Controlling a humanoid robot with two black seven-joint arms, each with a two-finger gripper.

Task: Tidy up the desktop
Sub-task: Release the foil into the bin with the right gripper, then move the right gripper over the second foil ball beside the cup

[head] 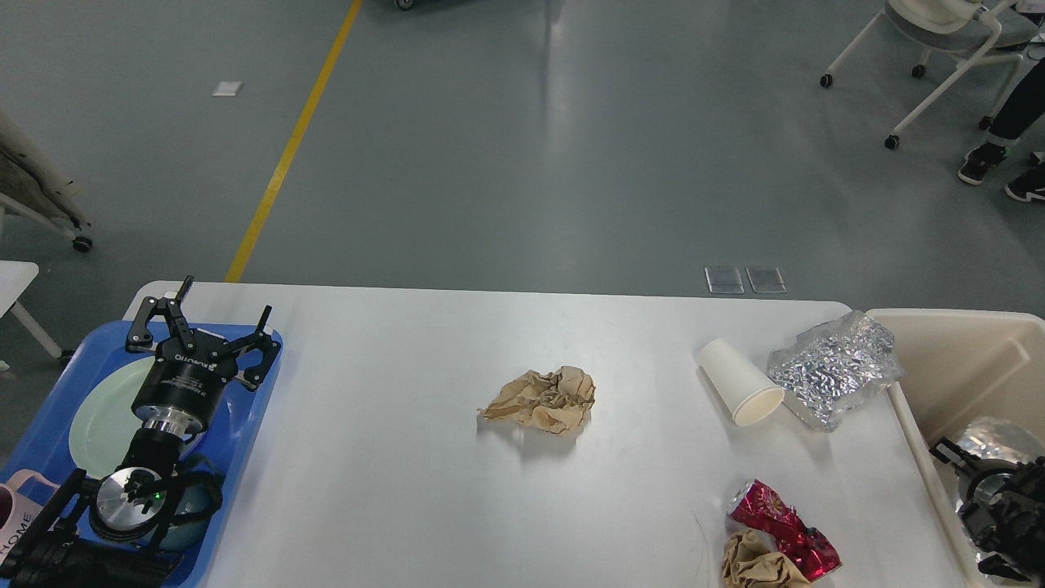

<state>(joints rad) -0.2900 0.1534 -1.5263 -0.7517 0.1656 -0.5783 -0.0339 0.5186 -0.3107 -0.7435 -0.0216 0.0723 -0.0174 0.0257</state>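
The white desktop (392,490) carries loose litter. A crumpled brown paper (540,400) lies at its middle. Toward the right a white paper cup (739,382) lies on its side, touching a silver foil bag (833,367). A red foil wrapper (780,527) and another brown paper ball (755,563) sit at the front right. My left gripper (204,322) stands open above the blue tray (241,425), holding nothing. My right gripper (976,490) is low inside the beige bin (963,359), dark and partly cut off by the view's edge, beside a silver foil piece (992,433).
On the blue tray lie a pale green plate (94,420) and a pink mug (16,510). The beige bin stands against the desktop's right edge. Beyond the desktop are grey floor, a yellow line (286,147) and a wheeled chair (939,49).
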